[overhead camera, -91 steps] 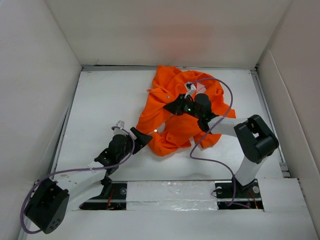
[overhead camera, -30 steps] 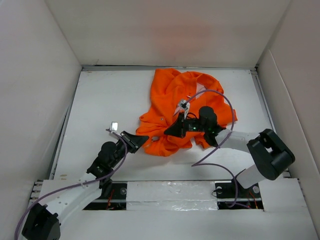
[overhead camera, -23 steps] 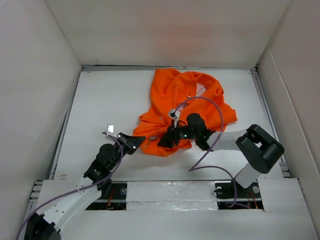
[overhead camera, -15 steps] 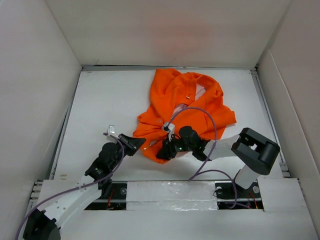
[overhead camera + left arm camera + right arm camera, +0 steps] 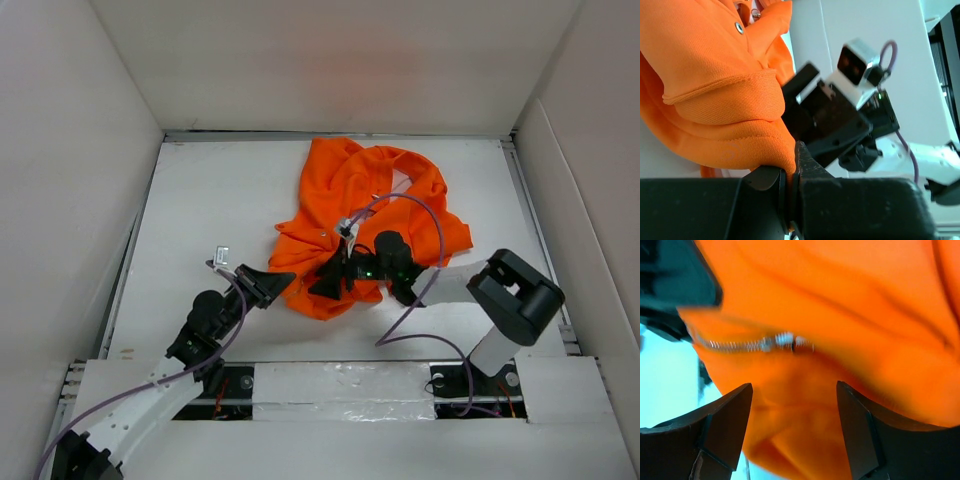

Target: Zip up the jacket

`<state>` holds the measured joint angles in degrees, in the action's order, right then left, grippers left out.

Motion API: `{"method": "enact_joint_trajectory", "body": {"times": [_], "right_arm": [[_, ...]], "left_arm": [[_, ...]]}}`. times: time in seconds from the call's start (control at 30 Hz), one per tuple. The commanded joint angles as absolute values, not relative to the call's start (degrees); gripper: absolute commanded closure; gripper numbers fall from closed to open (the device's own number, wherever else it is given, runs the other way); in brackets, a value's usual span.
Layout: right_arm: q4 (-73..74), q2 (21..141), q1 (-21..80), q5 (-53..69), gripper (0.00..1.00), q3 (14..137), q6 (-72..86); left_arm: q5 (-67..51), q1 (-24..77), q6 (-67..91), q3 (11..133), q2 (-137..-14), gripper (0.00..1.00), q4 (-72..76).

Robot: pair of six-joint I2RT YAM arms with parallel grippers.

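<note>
The jacket point(image 5: 372, 200) lay crumpled at the upper centre of the top view, soft and likely to sag unless held taut at its hem, where the left gripper point(image 5: 792, 170) was clamped, while the right gripper point(image 5: 794, 390) stood apart over the zipper point(image 5: 765, 344).

The jacket point(image 5: 715, 60) is showing matt, faintly fuzzy orange cloth where the matt black plastic fingers point(image 5: 850, 205) of the left gripper point(image 5: 792, 167) are pinching it. Above them a small metal snap point(image 5: 739, 28) is glinting. Beyond the right gripper point(image 5: 792, 425), metallic zipper teeth point(image 5: 735, 344) are gleaming.
</note>
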<state>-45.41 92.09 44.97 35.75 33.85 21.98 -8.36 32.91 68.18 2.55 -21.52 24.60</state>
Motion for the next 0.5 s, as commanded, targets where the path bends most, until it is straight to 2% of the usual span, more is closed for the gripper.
{"method": "enact_joint_trajectory", "body": {"times": [0.0,0.13,0.47], "right_arm": [[-61.5,98.7,44.1,46.3,0.26,37.6,24.9],[-76.4,107.4,43.5,51.8,0.2,39.5,35.6],[-101.2,119.3,43.0,57.9,0.09,44.8,52.4]], "left_arm": [[-11.4,32.7,66.5,-5.1,-19.4,1.0,24.1],[-8.3,32.7,67.1,-3.7,-17.5,1.0,15.0],[-10.8,32.7,67.8,-4.7,-15.0,1.0,19.2]]}}
